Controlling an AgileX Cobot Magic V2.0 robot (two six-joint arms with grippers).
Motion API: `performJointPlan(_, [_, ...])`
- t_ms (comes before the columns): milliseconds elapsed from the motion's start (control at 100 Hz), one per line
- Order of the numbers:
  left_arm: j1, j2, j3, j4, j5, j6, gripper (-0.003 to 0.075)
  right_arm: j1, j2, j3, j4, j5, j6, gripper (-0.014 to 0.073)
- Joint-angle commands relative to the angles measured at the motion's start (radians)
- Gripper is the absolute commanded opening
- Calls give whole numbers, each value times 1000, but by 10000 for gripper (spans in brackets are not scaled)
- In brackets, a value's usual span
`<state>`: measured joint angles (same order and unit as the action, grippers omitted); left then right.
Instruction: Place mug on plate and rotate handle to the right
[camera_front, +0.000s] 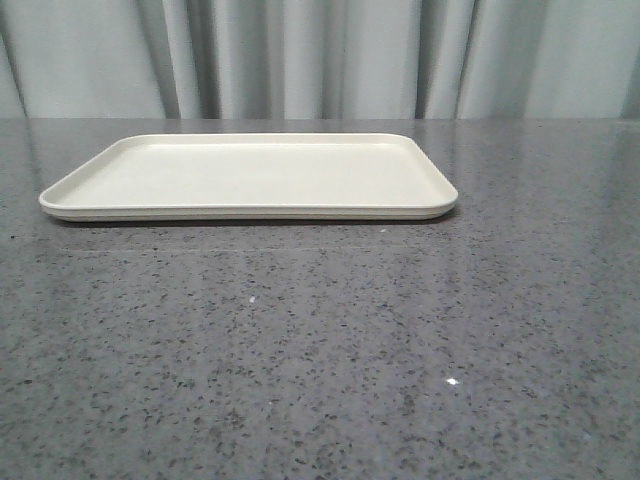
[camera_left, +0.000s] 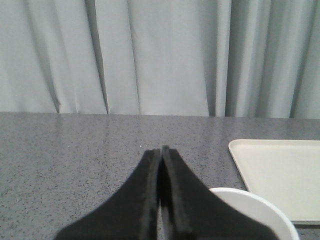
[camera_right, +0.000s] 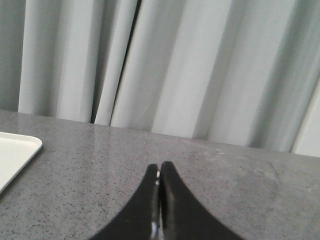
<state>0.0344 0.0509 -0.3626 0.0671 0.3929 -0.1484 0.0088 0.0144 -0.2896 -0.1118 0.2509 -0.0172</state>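
Plate (camera_front: 250, 172) seen lying flat on grey tabletop (camera_front: 320, 350), far centre. Mug (camera_left: 260, 212) rim glimpsed just beside left gripper (camera_left: 161, 150), near plate. Left gripper, right gripper (camera_right: 159, 167) both closed, nothing held.

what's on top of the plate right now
Nothing: the plate shows a bare cream surface in the front view. The wrist views show only its corners. Whatever lies beneath it is covered.
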Motion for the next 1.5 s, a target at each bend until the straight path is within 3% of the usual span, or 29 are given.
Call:
performJointPlan(0, [1,64,-124,-39,33,3,-20,-1,68,-140,-10,91,-4,-67])
performJointPlan(170, [1,192,-314,-89,213,3,-20,0,221,-339,-8,314,-4,-67])
performJointPlan(450, [1,453,-574,-189,569,3,-20,10,463,-591,82,529,-4,-67])
performJointPlan(620, [1,542,-624,-194,604,3,-20,10,561,-641,112,629,-4,-67])
performJointPlan(1190, [1,576,-625,-235,612,5,-19,10,585,-641,112,634,-4,-54])
performJointPlan(1270, [1,576,-625,-246,617,62,-1,10,585,-641,112,637,-4,10])
performJointPlan(1330, [1,576,-625,-265,619,101,45,10,585,-641,112,637,-4,105])
performJointPlan(1400, [1,576,-625,-279,621,125,141,10,585,-641,112,635,-4,247])
performJointPlan(1490, [1,576,-625,-279,621,125,321,10,585,-641,112,635,-4,450])
